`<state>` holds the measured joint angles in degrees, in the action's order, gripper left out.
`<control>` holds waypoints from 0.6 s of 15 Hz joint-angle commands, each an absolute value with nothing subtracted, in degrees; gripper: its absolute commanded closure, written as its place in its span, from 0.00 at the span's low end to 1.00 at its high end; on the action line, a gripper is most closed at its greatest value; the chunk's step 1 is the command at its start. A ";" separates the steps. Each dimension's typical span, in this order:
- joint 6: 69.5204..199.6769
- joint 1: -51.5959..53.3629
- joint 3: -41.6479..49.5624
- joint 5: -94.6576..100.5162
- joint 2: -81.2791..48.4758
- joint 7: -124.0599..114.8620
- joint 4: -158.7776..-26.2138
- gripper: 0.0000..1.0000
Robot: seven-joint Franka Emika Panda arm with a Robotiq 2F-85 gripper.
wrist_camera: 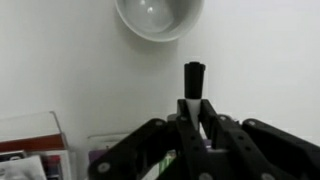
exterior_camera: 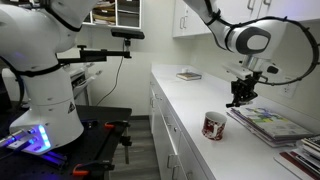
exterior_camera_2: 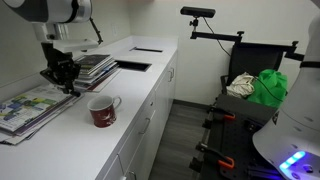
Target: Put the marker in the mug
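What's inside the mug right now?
Nothing visible: in the wrist view the mug looks empty inside, though its far edge is cut off. The marker sits in the end effector.

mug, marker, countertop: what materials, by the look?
Mug: likely glazed ceramic; glossy pale inside, thick rim. Marker: dark, matte end, probably plastic; too blurred to confirm. Countertop: smooth flat white, laminate or solid surface; cannot tell which.

Soft, even indoor light falls around the mug; beside it the white counter shows only faint shadows. The wrist view is blurred throughout, bright near the mug, dark and unfocused below it.
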<state>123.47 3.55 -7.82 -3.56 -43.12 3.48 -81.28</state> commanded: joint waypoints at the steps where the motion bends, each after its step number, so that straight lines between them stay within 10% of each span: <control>1: 126.57 0.54 -10.49 -5.05 -36.71 16.30 -91.89 0.95; 9: 132.08 -9.87 -18.42 -17.72 -29.67 47.40 -102.01 0.95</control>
